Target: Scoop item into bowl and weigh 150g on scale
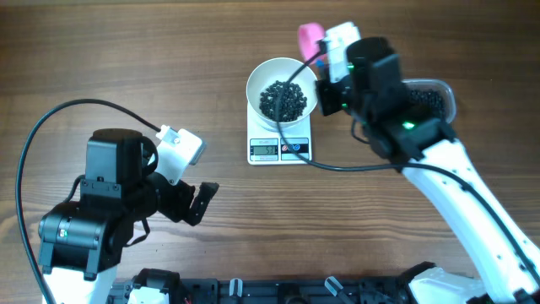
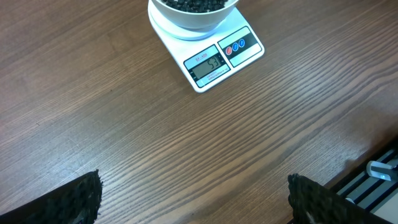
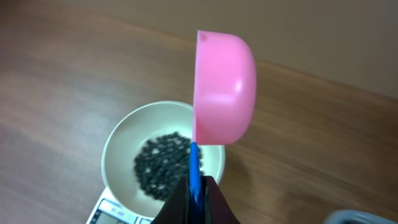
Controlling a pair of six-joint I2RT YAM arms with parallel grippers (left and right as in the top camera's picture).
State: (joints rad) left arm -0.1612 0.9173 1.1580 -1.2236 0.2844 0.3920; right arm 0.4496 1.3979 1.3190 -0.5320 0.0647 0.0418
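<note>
The white bowl [image 1: 282, 78] stands on the white scale [image 1: 279, 149] and holds a heap of black pellets, the item [image 1: 282, 100]. My right gripper [image 1: 321, 59] is shut on the blue handle [image 3: 194, 167] of a pink scoop [image 3: 224, 87]. The scoop hangs turned on its side above the bowl's [image 3: 118, 149] far right rim, its inside hidden. In the right wrist view the pellets [image 3: 163, 165] lie below it. My left gripper [image 1: 202, 201] hovers open and empty over bare wood, near the front left. Its fingers [image 2: 81, 199] stand wide apart, with the scale [image 2: 214, 62] and the bowl [image 2: 196, 18] far ahead.
A clear plastic tub [image 1: 430, 97] with dark pellets lies to the right of the scale, partly under my right arm. A black rail [image 1: 278, 291] runs along the table's front edge. A black cable [image 1: 337, 165] crosses beside the scale.
</note>
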